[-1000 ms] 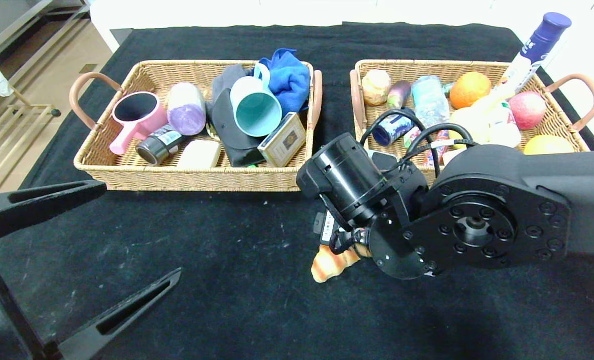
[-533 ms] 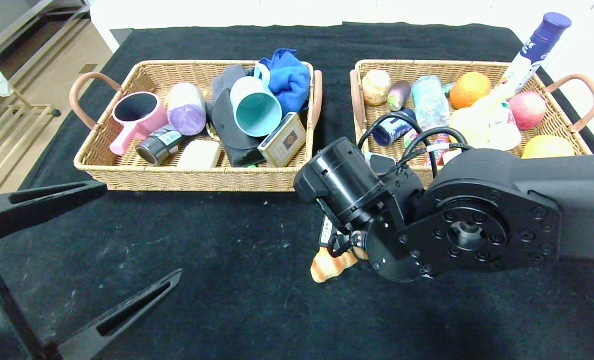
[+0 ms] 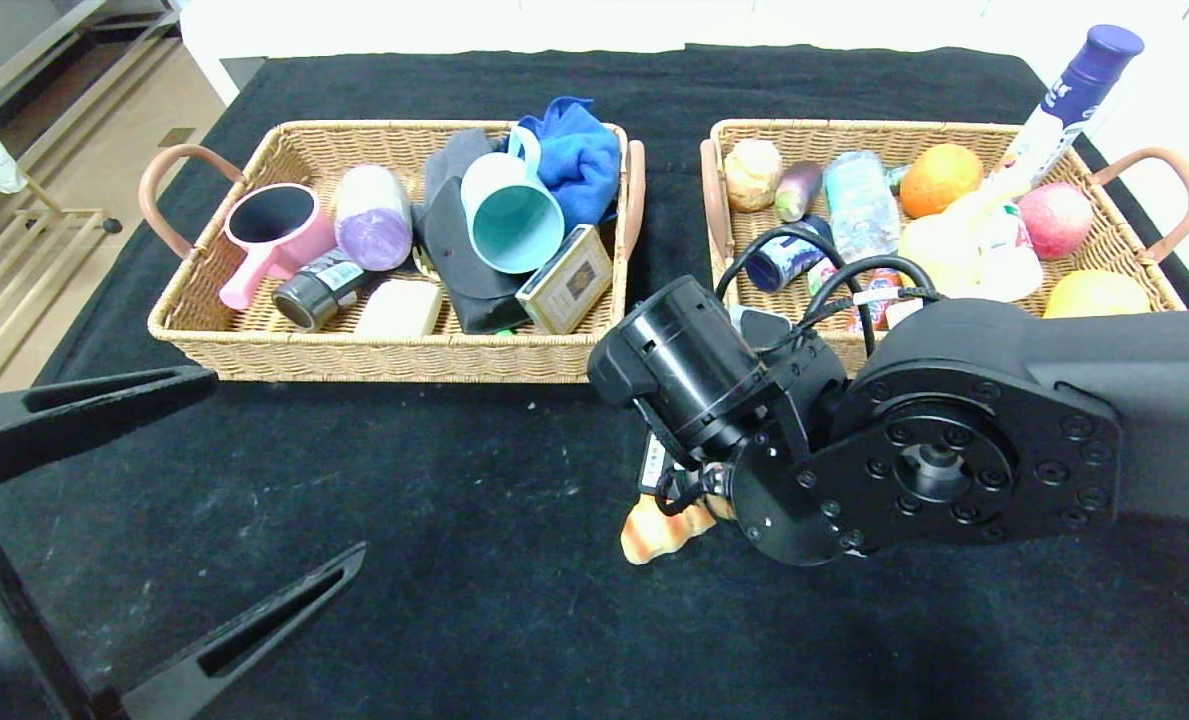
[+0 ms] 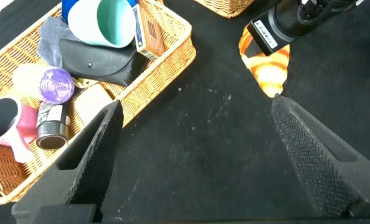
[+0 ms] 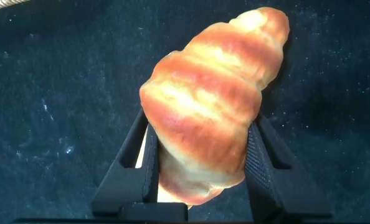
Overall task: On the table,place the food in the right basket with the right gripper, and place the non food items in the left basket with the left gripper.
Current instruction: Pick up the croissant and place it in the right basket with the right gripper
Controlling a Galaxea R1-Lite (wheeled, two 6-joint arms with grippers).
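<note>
The right gripper [image 5: 200,168] is reaching down to the table [image 3: 434,500], just in front of the right basket [image 3: 1134,255], and its 2 fingers [image 5: 149,162] are pinching the croissant [image 5: 210,106] from both sides. In the right wrist view the croissant is sitting between the fingers with its pointed end sticking out past the tips. In the head view the arm is hiding most of the croissant [image 3: 659,528]; only 1 golden end is showing below the wrist, against the black cloth.

The left gripper [image 3: 174,490] is held well up over the near left part of the table with its 2 fingers spread wide and nothing between them. In the left wrist view the croissant [image 4: 267,65] is lying beyond its fingertips, well apart from them.

The left basket [image 3: 254,355] is holding a pink mug [image 3: 269,235], a purple roll [image 3: 372,215], a pale blue mug [image 3: 509,215] on its side, a blue cloth [image 3: 579,155] and a flat cream box [image 3: 566,280], among other things. The right basket is holding a water bottle [image 3: 859,205], an orange [image 3: 939,178], a reddish apple [image 3: 1054,218] and more.
</note>
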